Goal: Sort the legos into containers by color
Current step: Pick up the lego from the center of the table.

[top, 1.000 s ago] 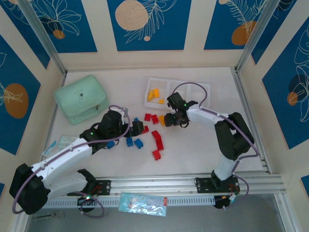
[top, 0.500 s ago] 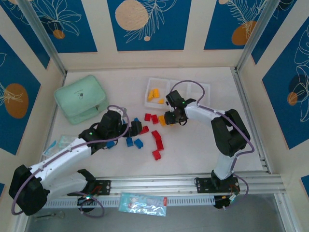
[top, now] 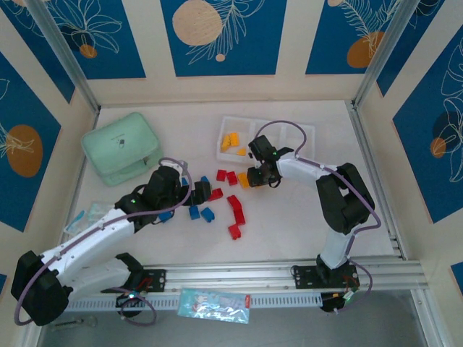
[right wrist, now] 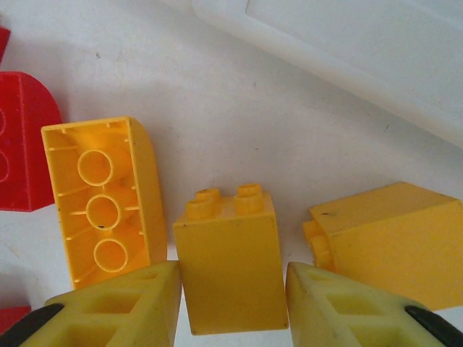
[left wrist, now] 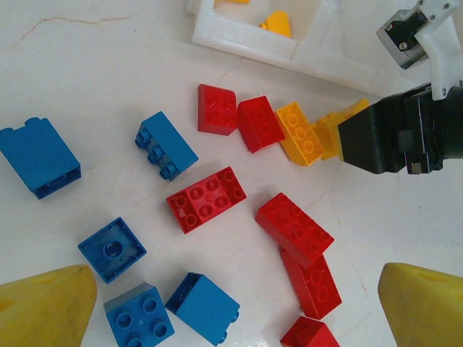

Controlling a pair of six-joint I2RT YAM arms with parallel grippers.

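Observation:
Red, blue and yellow legos lie scattered mid-table. My right gripper [top: 249, 178] [right wrist: 231, 303] is closing on an upright yellow lego [right wrist: 230, 267], a finger against each side. Beside it sit a yellow lego on its side [right wrist: 101, 206] and another yellow one [right wrist: 394, 242]. My left gripper [top: 200, 192] [left wrist: 231, 311] hangs open and wide over blue legos [left wrist: 202, 305] and red legos [left wrist: 293, 230], holding nothing. The containers, one white tray [top: 283, 130] [left wrist: 246, 36], stand just behind; the left compartment holds yellow legos [top: 231, 141].
A mint-green lidded box [top: 121, 150] sits at the back left. Plastic bags lie by the left wall [top: 83, 215] and on the front rail [top: 213, 303]. Walls close in on three sides.
My right gripper has shifted slightly left and its fingers have closed in on the yellow lego. The left gripper has edged a little left.

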